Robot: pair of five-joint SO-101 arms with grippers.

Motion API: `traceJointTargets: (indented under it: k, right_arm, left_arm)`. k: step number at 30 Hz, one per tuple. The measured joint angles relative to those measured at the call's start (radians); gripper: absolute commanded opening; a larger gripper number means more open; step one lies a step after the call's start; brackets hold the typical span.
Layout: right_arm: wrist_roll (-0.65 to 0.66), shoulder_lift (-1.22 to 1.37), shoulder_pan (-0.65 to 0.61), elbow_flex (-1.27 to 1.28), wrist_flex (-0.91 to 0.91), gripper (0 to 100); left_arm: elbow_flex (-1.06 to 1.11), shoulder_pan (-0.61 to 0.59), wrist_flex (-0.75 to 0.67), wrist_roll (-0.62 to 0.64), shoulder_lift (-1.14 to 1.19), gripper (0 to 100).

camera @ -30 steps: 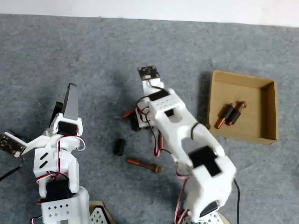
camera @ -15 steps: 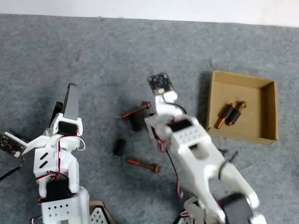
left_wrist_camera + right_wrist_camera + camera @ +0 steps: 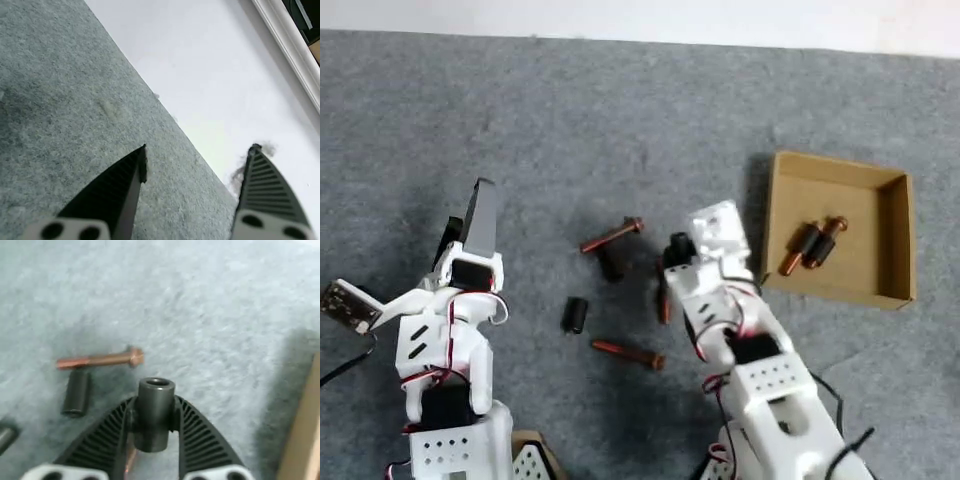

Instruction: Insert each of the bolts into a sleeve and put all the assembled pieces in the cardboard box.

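Right arm has pulled back; right gripper [image 3: 154, 407] clamps a sleeve [image 3: 156, 392] near a loose bolt [image 3: 100, 360]. Left gripper [image 3: 199, 150] gapes wide. Box [image 3: 903, 240] holds seemingly two assembled pieces [image 3: 806, 240].

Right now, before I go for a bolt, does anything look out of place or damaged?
Nothing stands out. The right gripper grips a sleeve squarely; a loose bolt and spare sleeve lie flat on the mat, and two assembled pieces rest inside the cardboard box.
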Motion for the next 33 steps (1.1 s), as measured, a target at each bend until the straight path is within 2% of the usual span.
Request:
traceJointTargets:
  k: [10,15,18,22,26,30,33]
  right_arm:
    - [0.0,-0.305,0.018,0.236,-0.08,0.5]
    - [0.0,-0.506,0.018,0.259,-0.08,0.5]
    - [0.0,-0.637,0.026,0.259,-0.055,0.5]
    - [0.0,-0.789,0.084,0.259,0.075,0.5]
    - [0.0,-0.893,0.146,0.259,0.207,0.5]
    - [0.0,-0.902,0.167,0.259,0.232,0.5]
    - [0.0,-0.902,0.164,0.259,0.232,0.5]
  left_arm:
    - [0.005,0.106,0.0,-0.08,0.0,29]
    - [0.005,0.141,0.0,-0.083,0.0,29]
    - [0.005,0.18,0.0,-0.127,0.0,29]
    - [0.005,0.278,0.015,-0.146,0.0,29]
    - [0.005,0.437,0.123,-0.229,0.0,29]
    - [0.005,0.635,0.19,-0.322,0.0,29]
    - [0.005,0.68,0.196,-0.367,0.0,29]
